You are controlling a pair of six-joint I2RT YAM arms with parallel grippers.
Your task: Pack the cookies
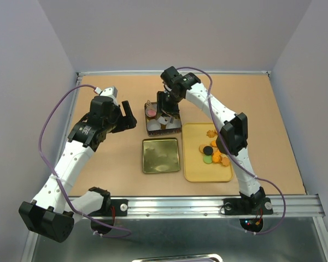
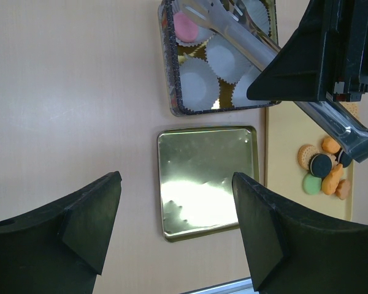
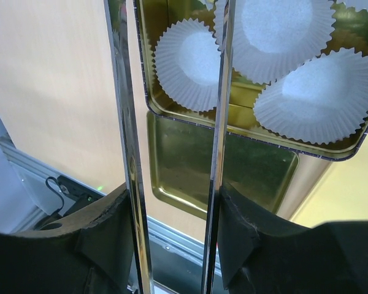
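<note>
Several small cookies [image 1: 210, 153], orange, black and green, lie on a yellow tray [image 1: 206, 170]; they also show in the left wrist view [image 2: 322, 168]. One pink cookie [image 2: 185, 26] sits in a liner at a corner of the square tin [image 1: 164, 131], also visible from above [image 1: 151, 112]. My right gripper [image 1: 167, 106] is shut on metal tongs [image 3: 129, 153], whose two arms stand apart and point down over the tin; the tong tips hold nothing I can see. My left gripper [image 1: 126, 117] is open and empty, hovering left of the tin.
White paper liners [image 3: 193, 61] fill the tin. The gold tin lid [image 1: 160, 155] lies flat in front of the tin, beside the tray. The right arm reaches across above the tray. A metal rail runs along the near edge.
</note>
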